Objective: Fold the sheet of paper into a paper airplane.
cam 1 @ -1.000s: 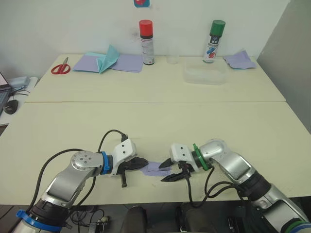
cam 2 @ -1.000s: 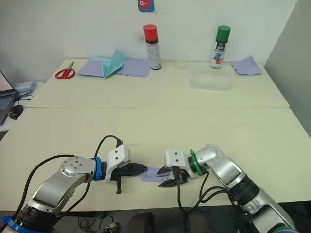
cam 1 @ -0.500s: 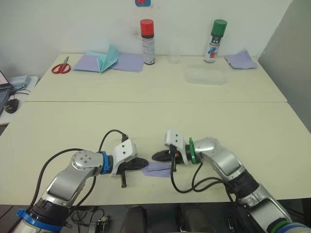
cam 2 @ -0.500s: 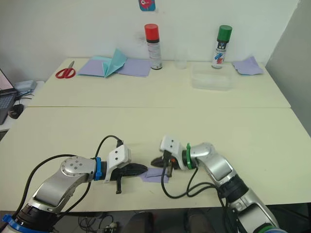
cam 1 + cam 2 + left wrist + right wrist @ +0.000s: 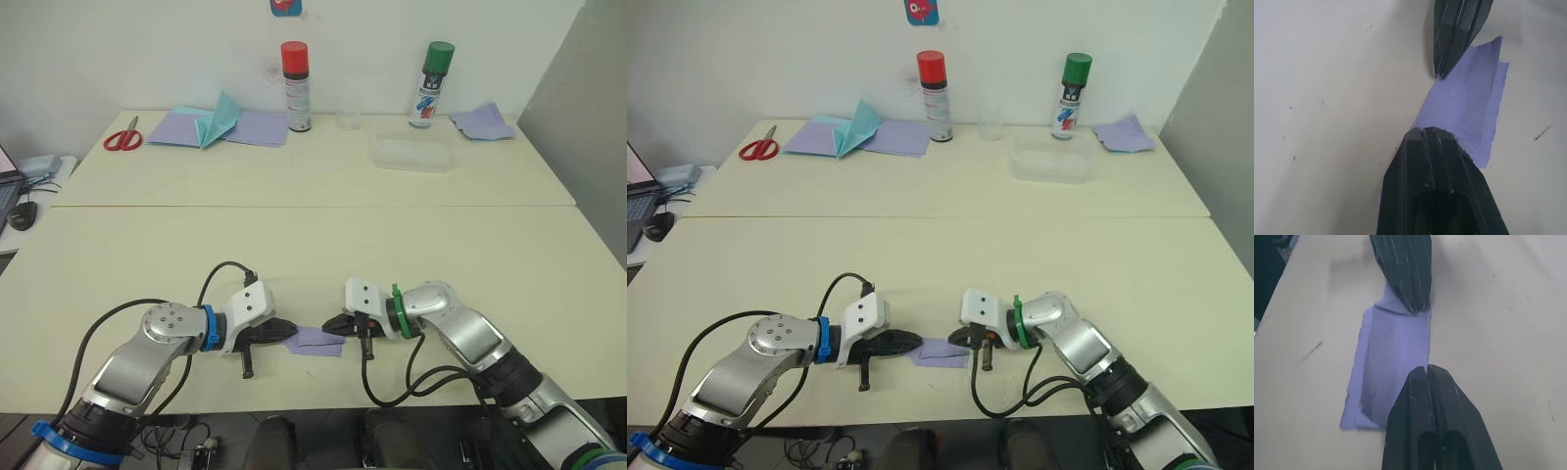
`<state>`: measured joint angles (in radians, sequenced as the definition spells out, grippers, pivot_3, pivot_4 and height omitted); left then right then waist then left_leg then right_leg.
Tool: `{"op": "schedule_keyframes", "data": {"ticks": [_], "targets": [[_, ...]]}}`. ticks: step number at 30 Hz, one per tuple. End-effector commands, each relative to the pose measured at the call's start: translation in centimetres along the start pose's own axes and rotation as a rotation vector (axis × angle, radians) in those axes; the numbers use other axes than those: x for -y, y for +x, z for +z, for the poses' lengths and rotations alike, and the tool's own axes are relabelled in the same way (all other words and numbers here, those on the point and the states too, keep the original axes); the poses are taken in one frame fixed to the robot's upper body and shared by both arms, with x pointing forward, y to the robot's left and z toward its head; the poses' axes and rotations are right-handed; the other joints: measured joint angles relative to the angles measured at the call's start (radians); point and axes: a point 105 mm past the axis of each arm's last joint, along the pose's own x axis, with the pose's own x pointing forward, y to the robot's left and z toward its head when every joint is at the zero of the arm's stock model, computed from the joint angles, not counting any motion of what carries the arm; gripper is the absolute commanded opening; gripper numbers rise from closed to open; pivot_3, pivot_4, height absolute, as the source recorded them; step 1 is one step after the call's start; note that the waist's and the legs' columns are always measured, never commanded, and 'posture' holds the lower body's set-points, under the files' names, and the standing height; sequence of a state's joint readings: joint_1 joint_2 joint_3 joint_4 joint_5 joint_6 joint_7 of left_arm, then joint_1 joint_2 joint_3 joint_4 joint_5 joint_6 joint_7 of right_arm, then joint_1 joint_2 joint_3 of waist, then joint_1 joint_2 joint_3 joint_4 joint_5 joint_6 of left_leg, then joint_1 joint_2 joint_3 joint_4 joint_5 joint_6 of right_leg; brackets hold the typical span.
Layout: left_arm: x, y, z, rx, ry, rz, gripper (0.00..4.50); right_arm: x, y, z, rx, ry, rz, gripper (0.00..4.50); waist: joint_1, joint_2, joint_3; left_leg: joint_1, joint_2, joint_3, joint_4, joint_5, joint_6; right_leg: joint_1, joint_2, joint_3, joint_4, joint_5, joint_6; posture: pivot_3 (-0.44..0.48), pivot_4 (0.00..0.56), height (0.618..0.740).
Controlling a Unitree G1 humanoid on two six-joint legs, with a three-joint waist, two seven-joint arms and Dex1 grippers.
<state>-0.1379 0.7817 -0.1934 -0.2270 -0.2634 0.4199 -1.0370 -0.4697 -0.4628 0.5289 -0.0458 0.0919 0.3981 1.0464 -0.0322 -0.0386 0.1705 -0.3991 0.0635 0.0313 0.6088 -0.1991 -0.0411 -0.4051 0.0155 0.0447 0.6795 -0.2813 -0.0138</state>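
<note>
The folded lavender paper lies flat near the table's (image 5: 490, 255) front edge, light, thin and easily creased. The left gripper (image 5: 284, 332) and right gripper (image 5: 334, 324), both clenched shut, press its opposite ends; an edge pinch looks safest.

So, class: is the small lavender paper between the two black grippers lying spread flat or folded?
Folded. The lavender paper shows layered flaps and stepped edges, pressed at each end by the closed left gripper and right gripper.
</note>
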Motion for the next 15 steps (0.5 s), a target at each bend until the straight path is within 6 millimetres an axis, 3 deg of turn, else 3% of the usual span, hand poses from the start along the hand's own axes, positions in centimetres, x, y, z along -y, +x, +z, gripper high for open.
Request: {"op": "schedule_keyframes", "data": {"ticks": [1, 4, 9, 15], "targets": [[0.4, 0.2, -2.5, -0.093, -0.052, -0.009, 0.00, -0.5, -1.3, -2.2, -0.074, 0.052, 0.009, 0.02, 0.000, 0.000, 0.000, 0.000, 0.000, 0.000, 0.000, 0.000, 0.000, 0.000, 0.000, 0.000, 0.000, 0.000, 0.000, 0.000, 0.150, 0.740], [0.4, 0.1, -2.6, -0.093, -0.052, -0.009, 0.00, -0.8, -1.9, -1.7, -0.055, 0.032, 0.027, 0.02, 0.000, 0.000, 0.000, 0.000, 0.000, 0.000, 0.000, 0.000, 0.000, 0.000, 0.000, 0.000, 0.000, 0.000, 0.000, 0.000, 0.150, 0.740], [0.4, 0.2, -2.5, -0.090, -0.048, -0.011, 0.00, 0.0, -2.0, 1.3, 0.110, 0.004, -0.003, 0.02, 0.000, 0.000, 0.000, 0.000, 0.000, -0.001, 0.000, 0.000, 0.000, 0.000, 0.000, 0.000, 0.000, 0.000, 0.000, 0.000, 0.150, 0.740], [0.4, 0.0, -2.5, -0.097, -0.041, -0.016, 0.00, -0.2, -0.6, 1.5, 0.115, 0.000, -0.002, 0.02, -0.001, 0.000, 0.000, 0.000, 0.000, 0.000, 0.000, 0.000, 0.000, 0.000, 0.000, 0.000, 0.000, 0.000, 0.000, 0.000, 0.150, 0.740]]}}
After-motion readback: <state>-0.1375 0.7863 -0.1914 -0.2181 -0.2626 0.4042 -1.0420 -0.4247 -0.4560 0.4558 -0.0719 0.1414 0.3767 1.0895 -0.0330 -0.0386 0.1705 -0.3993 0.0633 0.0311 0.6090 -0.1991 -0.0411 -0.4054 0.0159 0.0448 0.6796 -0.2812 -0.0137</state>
